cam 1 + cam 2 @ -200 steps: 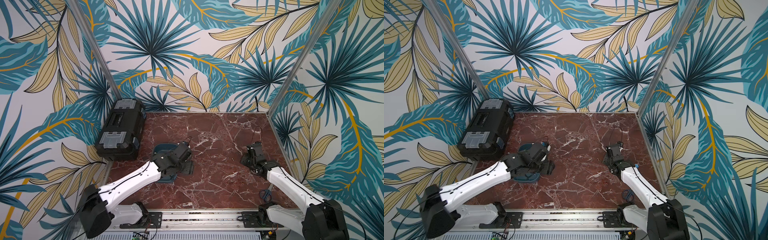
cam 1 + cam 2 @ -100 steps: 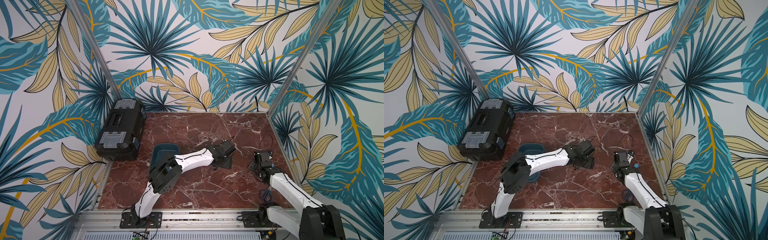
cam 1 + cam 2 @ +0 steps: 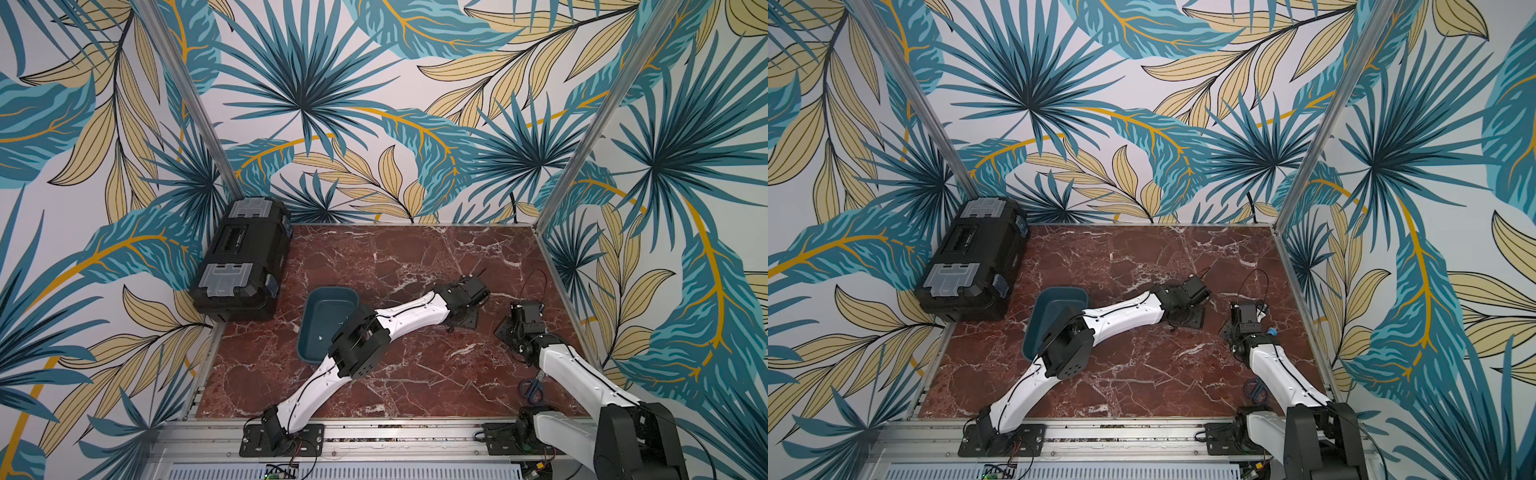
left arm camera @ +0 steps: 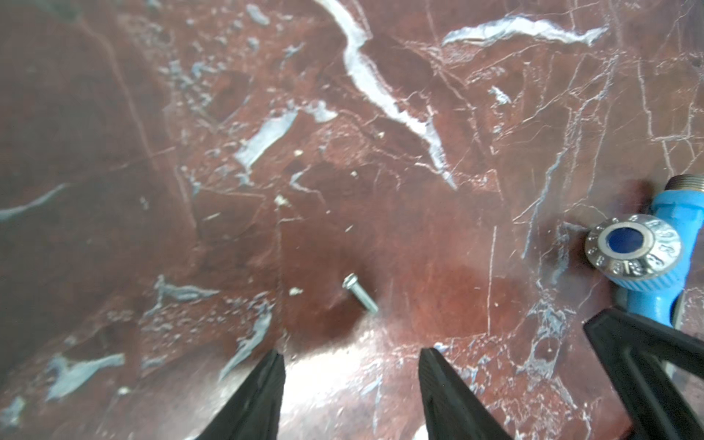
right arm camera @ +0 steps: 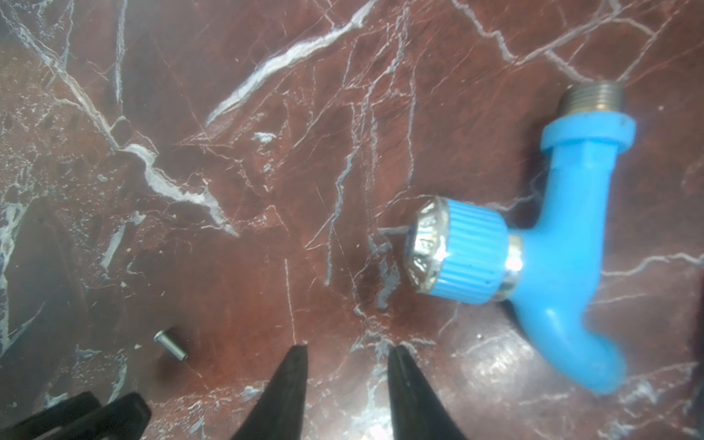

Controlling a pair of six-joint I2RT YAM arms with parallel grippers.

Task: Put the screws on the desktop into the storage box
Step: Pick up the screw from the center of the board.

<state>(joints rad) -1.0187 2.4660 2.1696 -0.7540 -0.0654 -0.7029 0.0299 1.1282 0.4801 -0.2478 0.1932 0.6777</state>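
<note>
One small silvery screw (image 4: 360, 293) lies on the reddish marble desktop (image 3: 415, 257), just ahead of my left gripper (image 4: 352, 354), whose jaws stand open with nothing between them. The right wrist view shows the same screw (image 5: 171, 344) off to one side of my right gripper (image 5: 348, 348), which is also open and empty, close above the desktop. In both top views the two grippers are near each other at the right middle, left gripper (image 3: 459, 322) and right gripper (image 3: 505, 332). The teal storage box (image 3: 328, 307) sits left of them, partly hidden by the left arm.
A blue plastic tap (image 5: 533, 247) with a ribbed knob lies beside the right gripper. Blue-handled scissors (image 3: 532, 388) lie by the right arm near the front. A black toolbox (image 3: 243, 257) stands at the back left. An aluminium rail (image 3: 395, 432) runs along the front edge.
My left arm has swung from over the storage box rightward across the desktop to beside the right gripper, its jaws narrowing. The right gripper has drawn back slightly to the right.
</note>
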